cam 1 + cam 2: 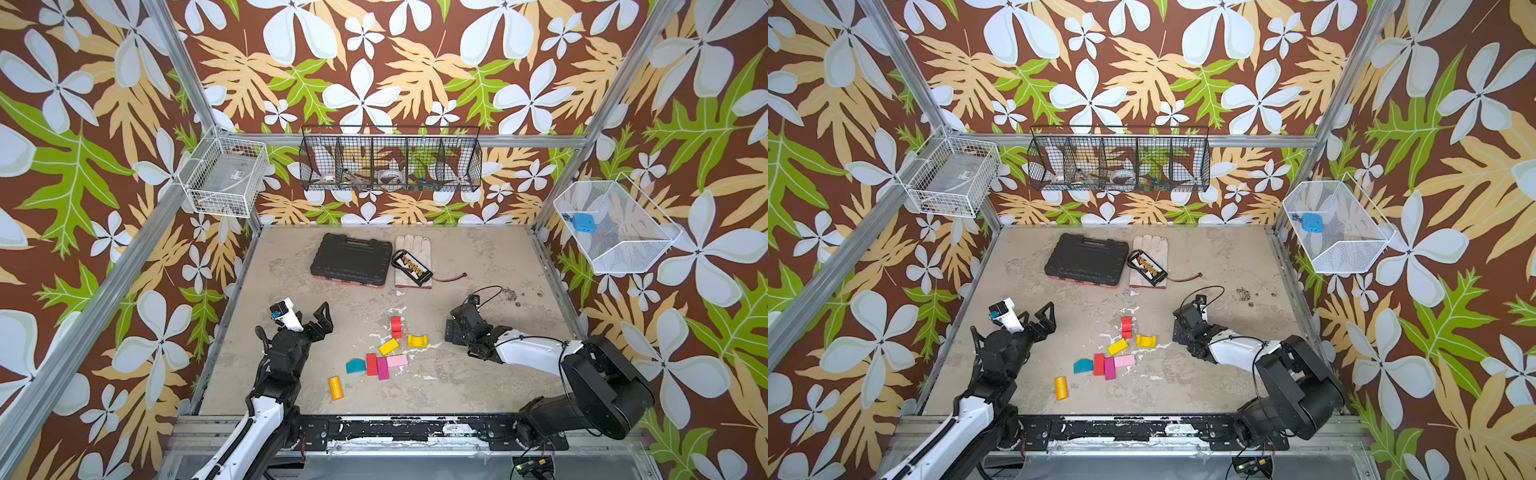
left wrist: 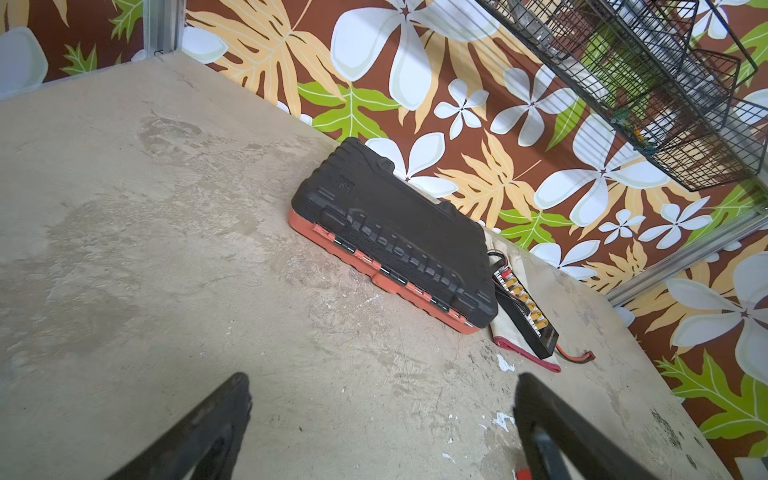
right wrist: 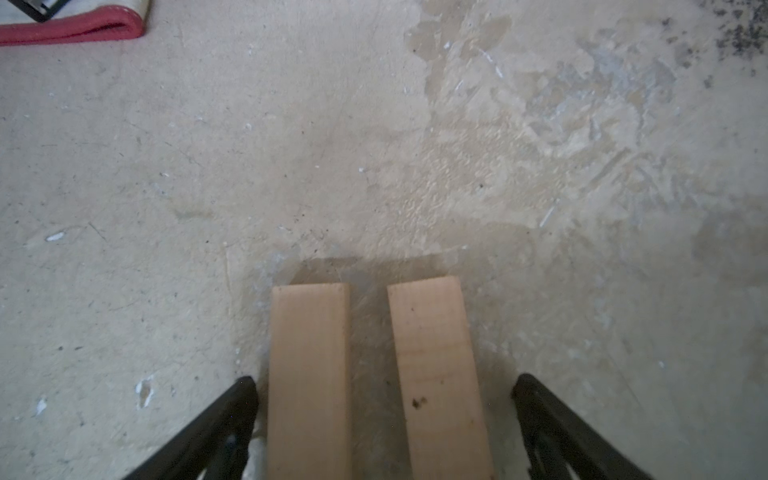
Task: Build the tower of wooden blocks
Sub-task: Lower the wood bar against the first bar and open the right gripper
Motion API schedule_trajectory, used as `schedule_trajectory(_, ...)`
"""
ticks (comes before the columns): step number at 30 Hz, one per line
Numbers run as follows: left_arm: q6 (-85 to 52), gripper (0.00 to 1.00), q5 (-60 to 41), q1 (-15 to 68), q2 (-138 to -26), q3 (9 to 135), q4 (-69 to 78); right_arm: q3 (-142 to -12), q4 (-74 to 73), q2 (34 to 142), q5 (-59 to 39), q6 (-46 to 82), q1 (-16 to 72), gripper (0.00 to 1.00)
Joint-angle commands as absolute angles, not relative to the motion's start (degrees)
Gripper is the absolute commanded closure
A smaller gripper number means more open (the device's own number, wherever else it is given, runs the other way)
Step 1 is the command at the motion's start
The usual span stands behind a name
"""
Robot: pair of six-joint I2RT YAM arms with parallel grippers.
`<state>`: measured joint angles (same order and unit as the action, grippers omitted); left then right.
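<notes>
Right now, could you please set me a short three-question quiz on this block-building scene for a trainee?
1. True or false: a finished tower already stands.
2. Which block lies nearest the front rail? A) teal wedge B) orange cylinder C) red arch
3. Fill in: in the right wrist view, the right pincer straddles two ______ blocks.

Key
1. False: the wood blocks lie loose on the table; no tower stands.
2. B
3. tan: the tan blocks lie side by side between its open fingers.
</notes>
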<state>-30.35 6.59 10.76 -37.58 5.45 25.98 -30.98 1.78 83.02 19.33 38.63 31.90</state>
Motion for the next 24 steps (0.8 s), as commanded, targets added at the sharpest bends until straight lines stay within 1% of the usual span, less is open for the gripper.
schedule_trajectory(1, -30.36, 0.00, 6.41, 10.77, -37.53, 5.34, 27.46, -30.56, 1.54, 82.75, 17.33, 39.10, 31.90, 0.24)
schedule_trajectory(8, -30.41, 0.00, 6.41, 10.75, -37.49, 5.36, 27.51, -30.59, 1.33, 82.98, 16.96, 38.94, 31.95, 0.31)
schedule_trajectory(12, -30.40, 0.00, 6.36, 10.81, -37.45, 5.36, 27.50, -30.74, 1.17, 83.42, 16.75, 39.00, 31.91, 0.32)
schedule_trajectory(16, -30.35, 0.00, 6.40, 10.79, -37.44, 5.36, 27.50, -30.63, 0.88, 83.42, 16.26, 38.99, 31.91, 0.36)
schedule_trajectory(22, -30.41, 0.00, 6.41, 10.81, -37.44, 5.36, 27.46, -30.41, 0.55, 83.45, 16.00, 38.94, 31.91, 0.37)
schedule_trajectory(24, -30.40, 0.00, 6.33, 10.81, -37.44, 5.34, 27.45, -30.69, 0.53, 83.58, 15.78, 38.69, 31.90, 0.42)
